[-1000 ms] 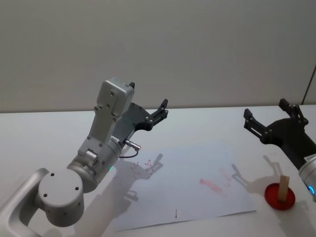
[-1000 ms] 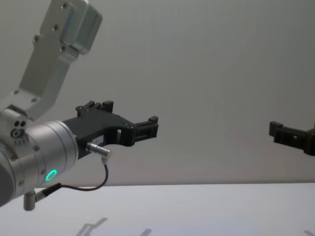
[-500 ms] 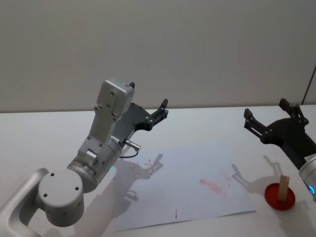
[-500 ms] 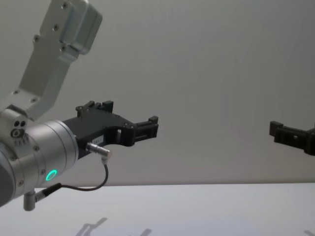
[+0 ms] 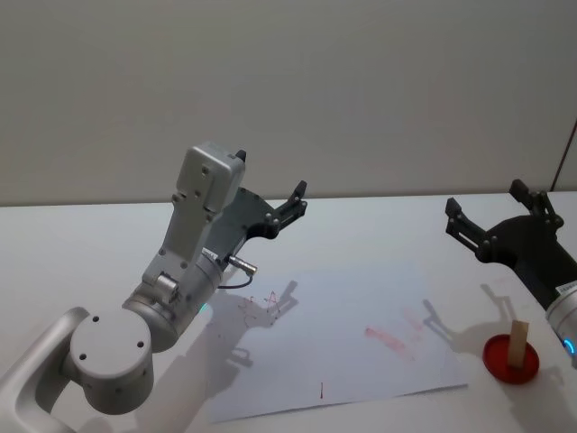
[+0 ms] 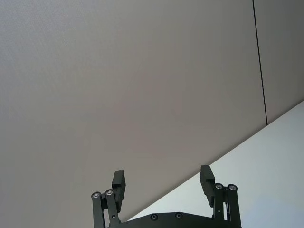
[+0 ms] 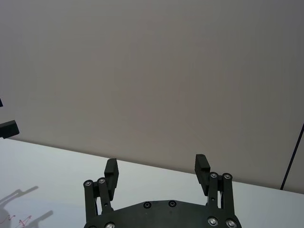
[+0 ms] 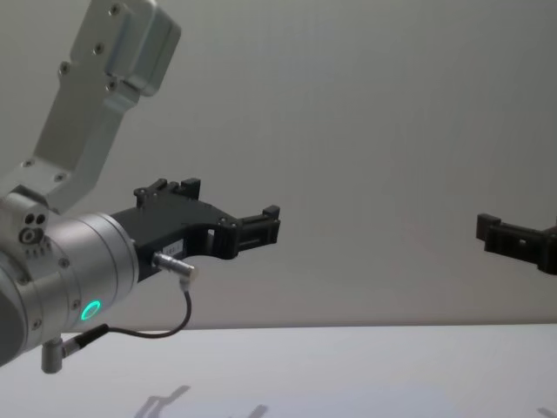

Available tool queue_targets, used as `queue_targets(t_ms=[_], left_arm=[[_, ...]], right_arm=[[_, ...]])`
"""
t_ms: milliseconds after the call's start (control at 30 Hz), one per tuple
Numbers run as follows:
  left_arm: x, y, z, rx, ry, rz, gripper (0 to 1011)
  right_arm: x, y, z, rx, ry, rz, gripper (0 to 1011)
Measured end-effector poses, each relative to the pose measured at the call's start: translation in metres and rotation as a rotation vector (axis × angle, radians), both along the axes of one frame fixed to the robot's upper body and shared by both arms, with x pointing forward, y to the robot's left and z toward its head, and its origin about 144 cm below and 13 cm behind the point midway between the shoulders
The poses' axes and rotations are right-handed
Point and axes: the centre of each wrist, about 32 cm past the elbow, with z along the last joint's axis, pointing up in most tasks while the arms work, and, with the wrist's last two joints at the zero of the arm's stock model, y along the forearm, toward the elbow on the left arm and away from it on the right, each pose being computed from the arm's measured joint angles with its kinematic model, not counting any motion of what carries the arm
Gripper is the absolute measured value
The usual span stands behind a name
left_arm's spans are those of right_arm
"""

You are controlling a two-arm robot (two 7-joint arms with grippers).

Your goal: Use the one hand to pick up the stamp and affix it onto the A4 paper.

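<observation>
The stamp (image 5: 517, 343), a small tan wooden block, stands upright in a round red ink pad (image 5: 498, 359) at the right of the table. The A4 paper (image 5: 352, 311) lies flat in the middle and bears faint red marks. My right gripper (image 5: 483, 200) hovers open above the table, behind and a little left of the stamp, well clear of it; its two fingers (image 7: 111, 167) stand wide apart with nothing between them. My left gripper (image 5: 299, 198) is raised over the paper's far left corner, also open and empty, as its spread fingers (image 6: 118, 178) show.
The white table (image 5: 81, 244) runs back to a plain grey wall. The big silver left arm link (image 5: 203, 194) and wrist (image 8: 78, 296) rise over the table's left side. A thin dark line (image 5: 566, 153) runs down the wall at far right.
</observation>
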Motion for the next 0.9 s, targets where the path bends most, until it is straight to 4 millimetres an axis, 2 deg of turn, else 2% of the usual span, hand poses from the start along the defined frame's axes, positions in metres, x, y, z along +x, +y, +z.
queue_targets(t_ms=[333, 900], left_arm=[[0.0, 0.0, 0.0, 0.0, 0.0, 0.0, 1001], [0.0, 0.0, 0.0, 0.0, 0.0, 0.0, 1001]], right_arm=[[-0.01, 0.0, -0.002, 0.002, 0.011, -0.017, 1001], [-0.062, 0.004, -0.015, -0.018, 0.121, -0.172, 1001]])
